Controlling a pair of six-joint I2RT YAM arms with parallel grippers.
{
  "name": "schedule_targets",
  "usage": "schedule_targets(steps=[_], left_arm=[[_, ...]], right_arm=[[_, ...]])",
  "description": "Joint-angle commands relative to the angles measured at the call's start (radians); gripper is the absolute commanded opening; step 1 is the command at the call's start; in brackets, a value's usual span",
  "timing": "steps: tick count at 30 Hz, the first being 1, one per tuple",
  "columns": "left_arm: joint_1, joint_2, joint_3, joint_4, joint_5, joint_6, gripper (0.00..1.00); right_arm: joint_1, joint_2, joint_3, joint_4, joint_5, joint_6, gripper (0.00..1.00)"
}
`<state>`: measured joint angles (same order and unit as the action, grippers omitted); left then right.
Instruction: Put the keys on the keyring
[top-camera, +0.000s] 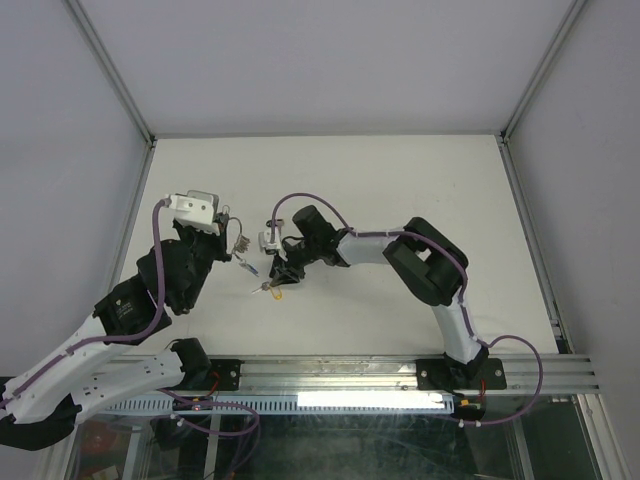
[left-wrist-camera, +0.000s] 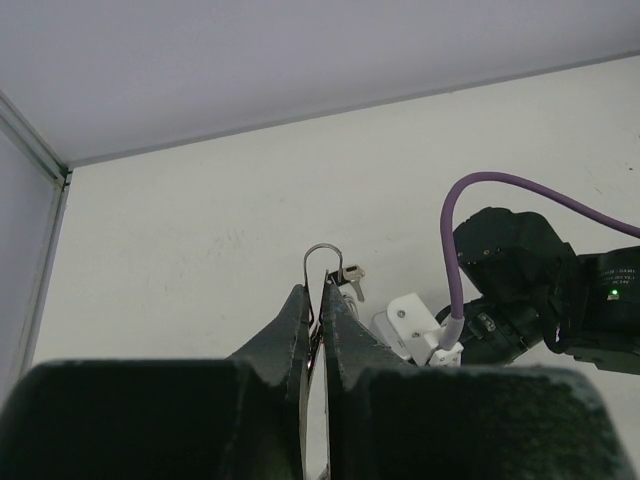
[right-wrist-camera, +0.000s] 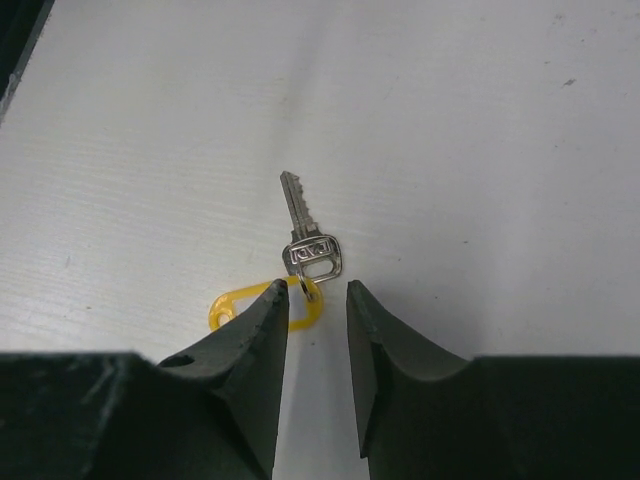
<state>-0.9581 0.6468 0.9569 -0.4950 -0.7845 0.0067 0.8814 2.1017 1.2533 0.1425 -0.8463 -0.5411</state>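
Observation:
My left gripper (top-camera: 228, 238) is shut on the thin silver keyring (left-wrist-camera: 322, 256), whose wire loop sticks up between the fingertips in the left wrist view. A small silver key (left-wrist-camera: 352, 279) hangs beside it. From above, the keyring bunch (top-camera: 240, 246) is held off the table, with the blue-headed key (top-camera: 249, 268) just below it; I cannot tell whether that key is on the ring. The yellow-tagged key (right-wrist-camera: 309, 240) lies flat on the table, its yellow tag (right-wrist-camera: 232, 306) partly under my right gripper's left finger. My right gripper (right-wrist-camera: 315, 296) is open just over its head, and it also shows from above (top-camera: 277, 279).
The white tabletop (top-camera: 400, 190) is bounded by aluminium frame posts (top-camera: 525, 200) and grey walls. The right arm's wrist and purple cable (left-wrist-camera: 455, 250) sit close to the right of the left gripper. A rail (top-camera: 340, 372) runs along the near edge.

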Motion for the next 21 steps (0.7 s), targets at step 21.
schedule_targets(steps=[21], left_arm=[[0.006,-0.021,0.02,0.035,-0.016,0.008,0.0]], right_arm=[[0.019,0.054,0.166,-0.215,0.008,-0.091,0.23]])
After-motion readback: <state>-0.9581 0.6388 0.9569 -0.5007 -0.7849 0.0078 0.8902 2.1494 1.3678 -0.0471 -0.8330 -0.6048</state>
